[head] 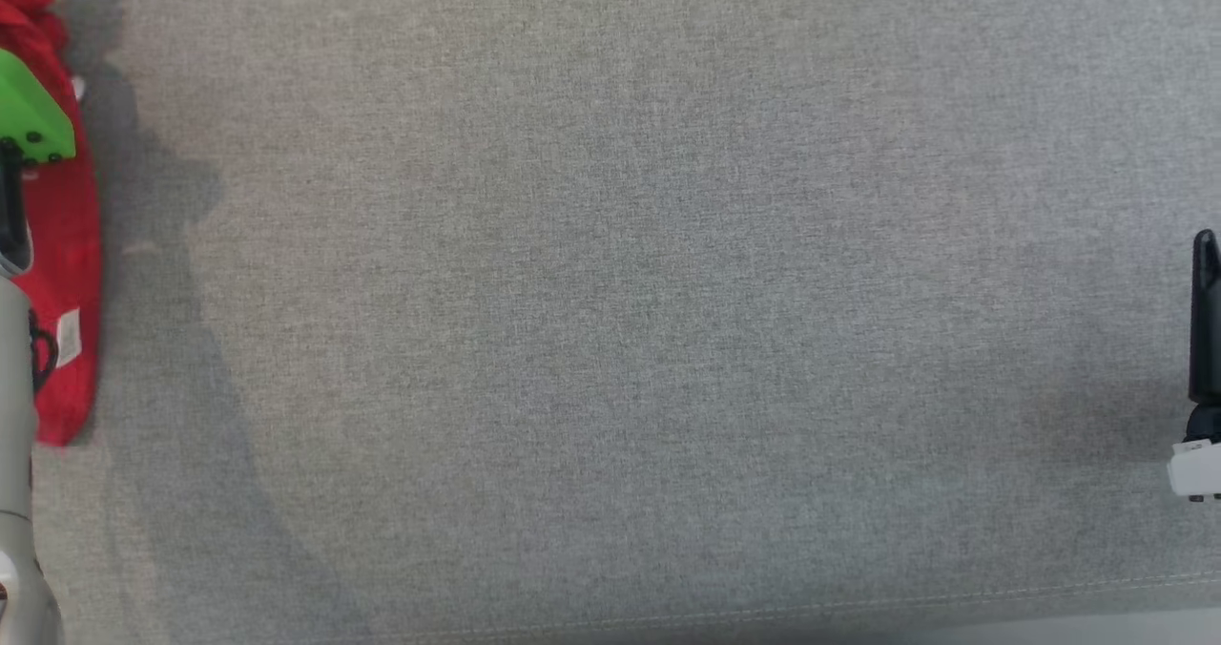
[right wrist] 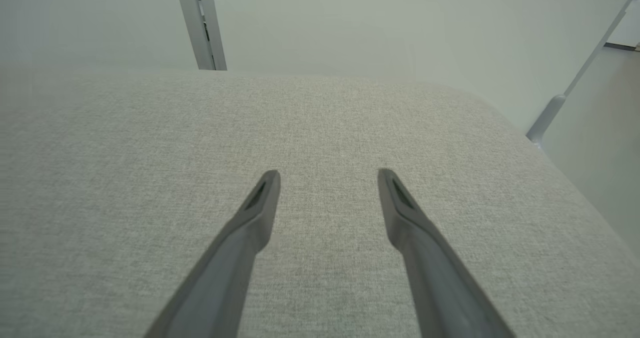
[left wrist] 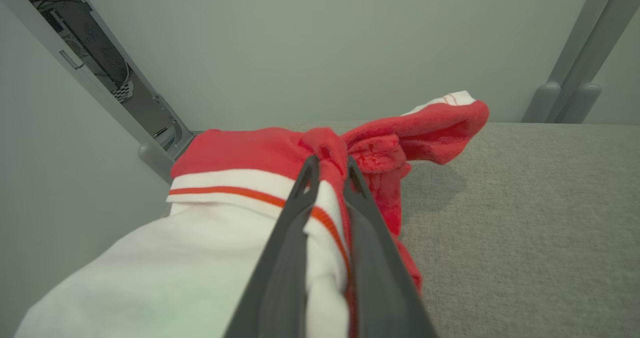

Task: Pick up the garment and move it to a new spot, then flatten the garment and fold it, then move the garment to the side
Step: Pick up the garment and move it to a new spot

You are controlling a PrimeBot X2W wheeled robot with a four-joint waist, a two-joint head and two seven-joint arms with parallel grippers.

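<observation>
The step in hand is the first one: picking up the garment so it can go to a new spot. The garment (left wrist: 260,150), red with a white band and a thin orange stripe, sits bunched at the far left edge of the desk (head: 610,301), close to the wall. In the head view it is a red strip down the left border with a small white label on it. The left end effector (left wrist: 331,163) has its two fingers drawn nearly together on a raised pinch of red cloth beside the white band, so I judge the grip made. I cannot tell whether any of the cloth has left the desk. The right end effector (right wrist: 328,175) hangs wide open over bare grey cover at the right side, holding nothing, well apart from the garment. The next move, as I judge it, calls for raising the left arm until the trailing cloth comes free, then carrying it toward the middle of the desk, where there is room to spread it. The pinch is small, so a quick lift could let the cloth slip.
</observation>
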